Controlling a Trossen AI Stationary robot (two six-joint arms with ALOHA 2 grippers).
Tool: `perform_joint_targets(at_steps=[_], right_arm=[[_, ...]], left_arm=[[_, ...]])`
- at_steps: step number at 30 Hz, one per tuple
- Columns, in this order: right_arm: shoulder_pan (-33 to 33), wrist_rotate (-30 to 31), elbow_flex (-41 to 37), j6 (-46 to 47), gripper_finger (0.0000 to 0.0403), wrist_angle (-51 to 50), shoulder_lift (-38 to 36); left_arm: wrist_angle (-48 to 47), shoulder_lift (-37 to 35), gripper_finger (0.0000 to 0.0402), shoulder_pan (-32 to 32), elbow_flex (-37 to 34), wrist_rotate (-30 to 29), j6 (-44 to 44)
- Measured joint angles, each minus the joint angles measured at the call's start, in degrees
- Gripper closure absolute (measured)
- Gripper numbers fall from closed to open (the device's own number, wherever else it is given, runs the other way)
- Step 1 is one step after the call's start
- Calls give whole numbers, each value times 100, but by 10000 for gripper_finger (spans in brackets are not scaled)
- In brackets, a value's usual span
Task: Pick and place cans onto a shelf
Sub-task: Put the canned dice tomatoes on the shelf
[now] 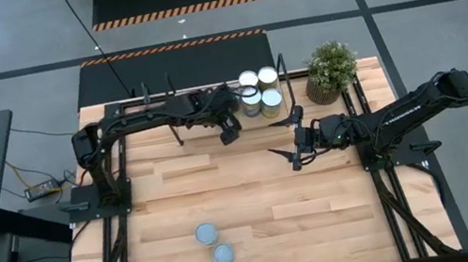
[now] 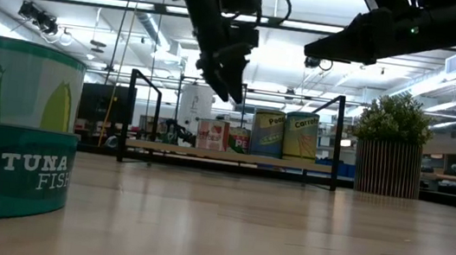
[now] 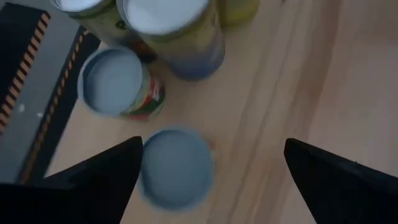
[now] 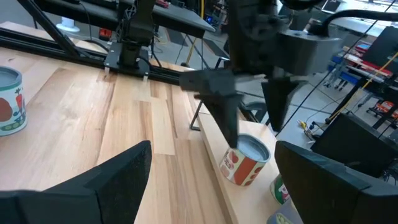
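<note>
Overhead, striped mats border the wooden table (image 1: 254, 194); left tool (image 1: 230, 132) and right tool (image 1: 296, 157) gape wide, empty.

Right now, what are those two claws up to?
Left claw open above small silver cans on light-wood black-framed shelf. Right claw open, empty, mid-table. Two cans wait unobstructed.

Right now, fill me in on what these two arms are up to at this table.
They are moving cans onto the shelf at the table's far edge. The left pincer hangs open just above the shelf, beside the cluster of cans already standing there, with nothing in its grip. The right pincer hovers open and empty over the middle of the table. Two cans wait near the front edge. A potted plant stands at the shelf's right end.
</note>
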Motion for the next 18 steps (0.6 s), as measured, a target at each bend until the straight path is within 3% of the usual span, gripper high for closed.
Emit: perform_joint_targets(at_steps=[8,12,18], right_arm=[[-1,1,0,0,54,-2,0],[-1,1,0,0,54,1,0],[-1,0,0,-1,54,1,0]], left_arm=[[-1954,-239,5,-27,-50,-193,606],[-1922,-237,5,2,-375,-816,718],[-813,-204,5,63,-875,-1669,1237]])
